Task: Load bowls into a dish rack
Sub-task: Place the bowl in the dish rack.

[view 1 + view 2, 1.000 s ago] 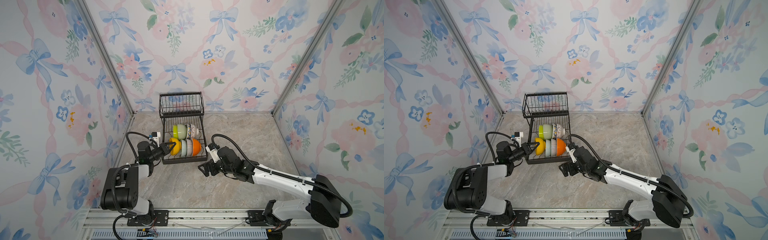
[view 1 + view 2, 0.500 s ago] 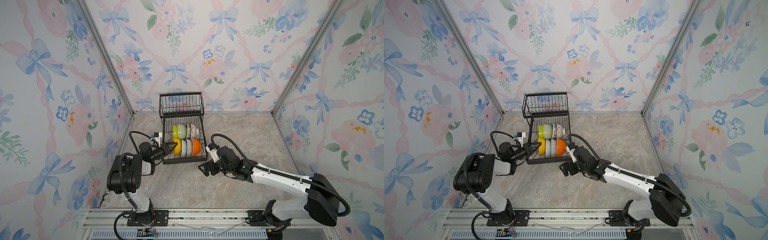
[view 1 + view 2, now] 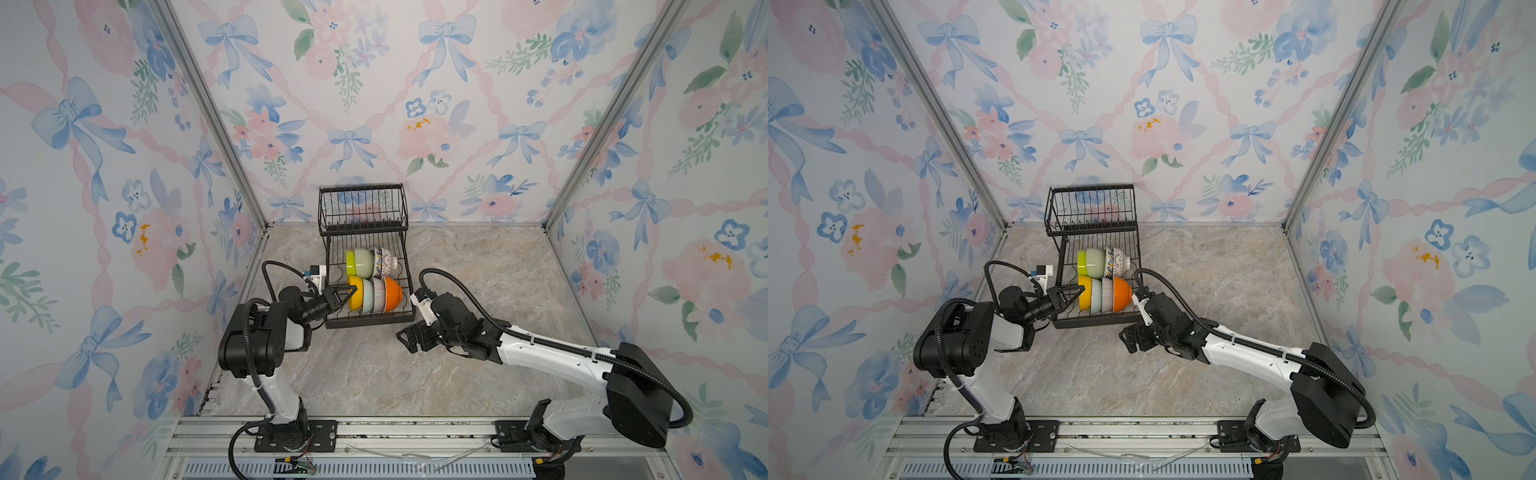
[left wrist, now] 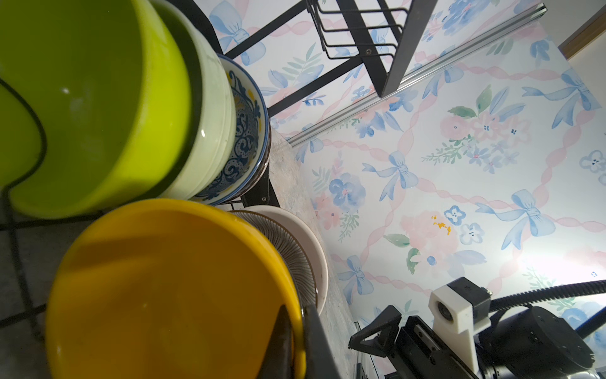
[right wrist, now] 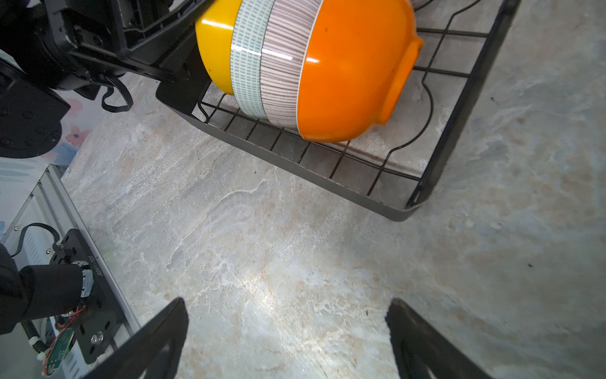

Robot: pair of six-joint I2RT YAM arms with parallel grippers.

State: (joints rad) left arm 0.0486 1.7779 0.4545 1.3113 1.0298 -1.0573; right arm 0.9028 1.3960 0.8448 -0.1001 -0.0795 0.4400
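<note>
The black wire dish rack (image 3: 370, 323) (image 3: 1096, 322) stands at the back, left of centre. On its lower tray, a rear row holds a lime green bowl (image 3: 353, 262), a pale green bowl (image 3: 365, 264) and a blue-patterned bowl (image 3: 384, 261). The front row nests a yellow bowl (image 3: 354, 296) (image 4: 164, 288), a pale teal bowl (image 3: 366, 296), a ribbed white bowl (image 3: 377, 295) and an orange bowl (image 3: 392, 294) (image 5: 347, 72). My left gripper (image 3: 350, 293) (image 4: 296, 311) is shut on the yellow bowl's rim. My right gripper (image 3: 405, 338) (image 5: 285, 308) hangs open over bare floor in front of the rack.
The rack's raised upper basket (image 3: 360, 208) holds nothing. Floral walls close in on three sides, the left wall close to the left arm. Marble floor (image 3: 478, 270) stretches right of the rack and in front of it.
The left arm's elbow has moved forward and swung slightly inward while its gripper stays on the yellow bowl. The right arm has barely moved.
</note>
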